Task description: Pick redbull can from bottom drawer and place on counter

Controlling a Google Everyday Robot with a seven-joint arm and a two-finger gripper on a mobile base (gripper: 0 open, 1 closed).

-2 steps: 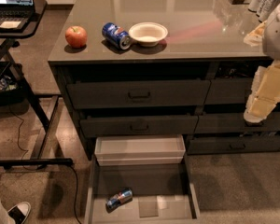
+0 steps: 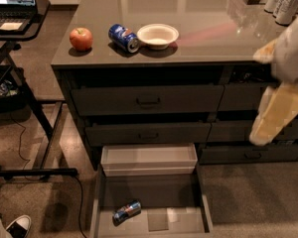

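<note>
1. Worktop [image 2: 203, 14]: the glossy grey-brown top of the dark drawer cabinet [image 2: 144, 100]. It carries a white bowl [image 2: 158, 34], a red apple [image 2: 81, 38] and a Pepsi can [image 2: 123, 37] lying on its side, all near the front left edge. Tall silver-white cans [image 2: 287, 2] stand at the far right corner. The middle of the worktop is bare.

2. Bottom drawer [image 2: 185, 218]: pulled out, with a shallow white tray [image 2: 149, 158] across its back.

3. Gripper [image 2: 277, 114]: at the right edge of the view, in front of the right-hand drawer fronts, above worktop level and well apart from the bottom drawer. It is fully open. It carries nothing that can be seen.

4. Redbull can [image 2: 127, 211]: lying on its side on the pale drawer floor, front left area, set diagonally, apart from the drawer walls and the tray.

Handling, as judged:
- The can is probably light and has a thin wall. It is stiff enough for a moderate squeeze but will dent under a hard one.
- The surface is smooth metal and likely slippery. On its side the can is free to roll when touched.
- Take hold across the round body at mid-length, with the gripper coming from above and set square to the can's long axis.
- Avoid the silver ends. The left drawer wall is near, so allow clearance on that side.
</note>
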